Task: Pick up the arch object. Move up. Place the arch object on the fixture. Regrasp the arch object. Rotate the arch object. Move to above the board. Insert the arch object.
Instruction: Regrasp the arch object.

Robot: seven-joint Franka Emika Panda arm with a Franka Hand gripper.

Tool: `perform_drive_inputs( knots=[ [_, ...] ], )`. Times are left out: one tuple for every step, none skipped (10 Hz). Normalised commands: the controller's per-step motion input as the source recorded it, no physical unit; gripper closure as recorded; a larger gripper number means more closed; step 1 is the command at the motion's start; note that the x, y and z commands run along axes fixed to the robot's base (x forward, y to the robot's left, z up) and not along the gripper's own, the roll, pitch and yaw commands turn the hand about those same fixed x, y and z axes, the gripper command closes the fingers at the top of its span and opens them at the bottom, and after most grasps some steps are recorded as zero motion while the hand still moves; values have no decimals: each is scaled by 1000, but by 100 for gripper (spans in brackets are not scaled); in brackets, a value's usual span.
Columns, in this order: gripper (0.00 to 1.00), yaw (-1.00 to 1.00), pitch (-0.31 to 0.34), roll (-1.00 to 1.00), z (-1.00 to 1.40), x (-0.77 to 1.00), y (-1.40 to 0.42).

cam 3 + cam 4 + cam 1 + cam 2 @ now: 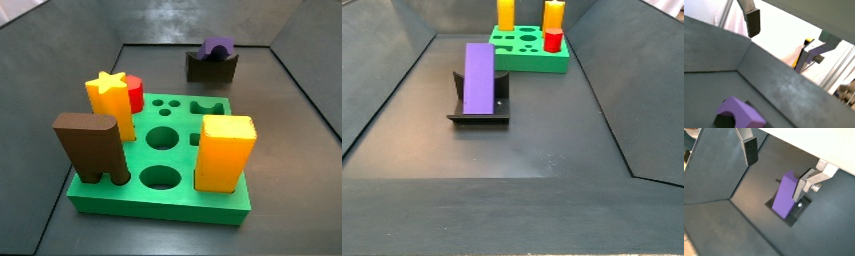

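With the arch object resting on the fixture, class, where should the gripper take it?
Probably from above, across the long flat sides of the arch object at its free end beyond the fixture. The gripper is open, off the block.

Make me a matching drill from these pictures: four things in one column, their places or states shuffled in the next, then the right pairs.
Things:
1. arch object
2. gripper
3. dark brown block
4. board

Places or states:
A. green, pegs standing in it
B. upright at the board's corner
C. lying across the fixture
D. fingers apart, nothing between them, off the piece

Pairs: 1-C, 2-D, 3-B, 4-A
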Motion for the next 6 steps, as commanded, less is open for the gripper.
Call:
perform_drive_inputs(
  knots=[
    [0, 256, 182, 586, -13, 125, -59],
    [0, 263, 158, 468, -16, 129, -59],
    [0, 269, 96, 232, -6, 131, -48],
    [0, 265, 68, 177, -5, 124, -48],
    [0, 243, 18, 139, -8, 100, -49],
    [0, 213, -8, 135, -7, 87, -53]
  ],
)
